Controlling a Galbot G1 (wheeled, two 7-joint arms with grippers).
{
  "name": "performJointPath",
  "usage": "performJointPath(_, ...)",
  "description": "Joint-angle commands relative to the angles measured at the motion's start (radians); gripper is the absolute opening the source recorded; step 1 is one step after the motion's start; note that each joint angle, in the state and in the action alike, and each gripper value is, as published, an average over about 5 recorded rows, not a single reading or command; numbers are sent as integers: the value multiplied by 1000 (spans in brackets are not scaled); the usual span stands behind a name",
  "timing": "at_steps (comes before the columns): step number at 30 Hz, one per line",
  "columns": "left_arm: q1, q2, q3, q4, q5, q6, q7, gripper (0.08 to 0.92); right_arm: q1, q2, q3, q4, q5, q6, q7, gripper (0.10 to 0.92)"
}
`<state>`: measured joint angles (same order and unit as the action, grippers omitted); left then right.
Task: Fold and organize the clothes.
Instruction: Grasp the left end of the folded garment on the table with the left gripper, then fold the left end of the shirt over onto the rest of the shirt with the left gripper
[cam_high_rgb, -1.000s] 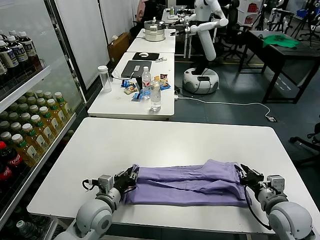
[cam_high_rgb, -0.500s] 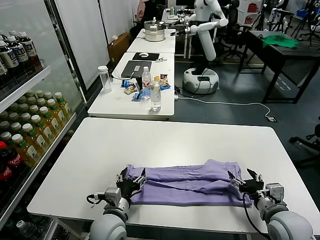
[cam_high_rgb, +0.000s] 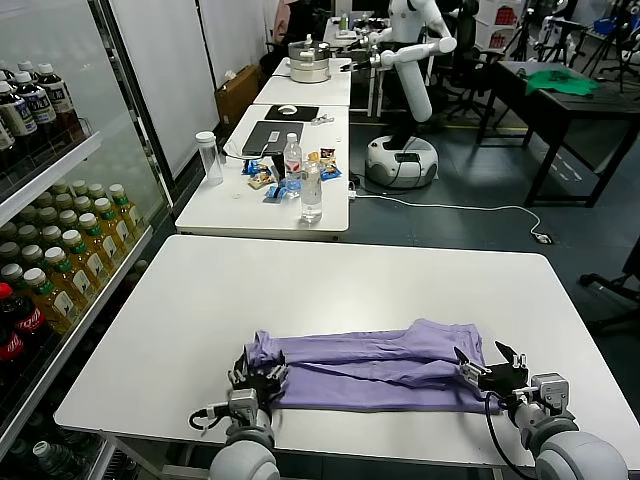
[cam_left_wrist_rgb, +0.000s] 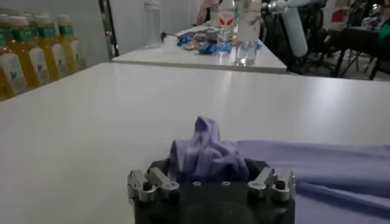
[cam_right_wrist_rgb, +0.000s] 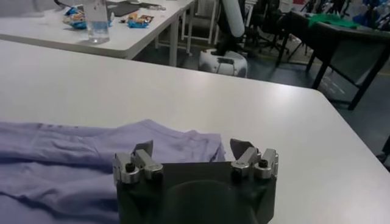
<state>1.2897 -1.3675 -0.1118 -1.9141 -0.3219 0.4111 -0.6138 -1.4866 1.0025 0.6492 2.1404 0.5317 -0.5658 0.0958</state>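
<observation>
Head view: the lavender T-shirt (cam_high_rgb: 370, 362) lies folded into a long, narrow band across the near part of the white table (cam_high_rgb: 330, 290), running from the robot's left to its right. The left gripper (cam_high_rgb: 258, 375) sits at the band's left end with its fingers spread and the cloth's end bunched between them. The right gripper (cam_high_rgb: 490, 370) sits at the band's right end, fingers spread wide apart, with the cloth's edge just beside them. Beyond the work table stands a second table (cam_high_rgb: 225, 205) carrying two water bottles (cam_high_rgb: 303, 178), a laptop (cam_high_rgb: 272, 137) and snack packets (cam_high_rgb: 262, 177). Shelves of bottled drinks (cam_high_rgb: 60, 255) line the left side. Left wrist view: the left gripper (cam_left_wrist_rgb: 211, 180) is open, and a raised, crumpled lump of the T-shirt (cam_left_wrist_rgb: 210, 152) stands between its two fingers; whether the pads touch the cloth cannot be told. Right wrist view: the right gripper (cam_right_wrist_rgb: 194, 159) is open, with flat cloth of the T-shirt (cam_right_wrist_rgb: 91, 164) lying on the table between and beyond its fingers, not clamped.
</observation>
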Motion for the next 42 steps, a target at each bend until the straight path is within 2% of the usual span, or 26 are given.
performJointPath(1,16,-15,-17,17,2,-4,-32,689,-5,4,-1,6,-6,0,1,823)
performJointPath(8,-6,96,-105,-21,-121,-3,15,490,-5,4,0,10,-4,0,2,823)
performJointPath(18,-6,412,-399,-133,-397,38,100,198,7,6,-4,8,-3,5,4,823)
performJointPath(22,-15,455,-456,-186,-494,48,118,138,11,15,-9,5,-5,5,5,823)
performJointPath(26,-24,423,-434,-278,-616,39,138,135,11,20,-11,4,-9,5,6,823)
performJointPath(32,-43,268,-286,-378,-757,23,156,135,2,25,-7,5,-17,6,7,823)
performJointPath(36,-83,164,-176,-358,-831,18,147,135,-2,32,-7,1,-26,7,6,823)
performJointPath(42,-149,56,-41,-255,-861,-1,142,135,7,39,-11,-17,-37,10,6,823)
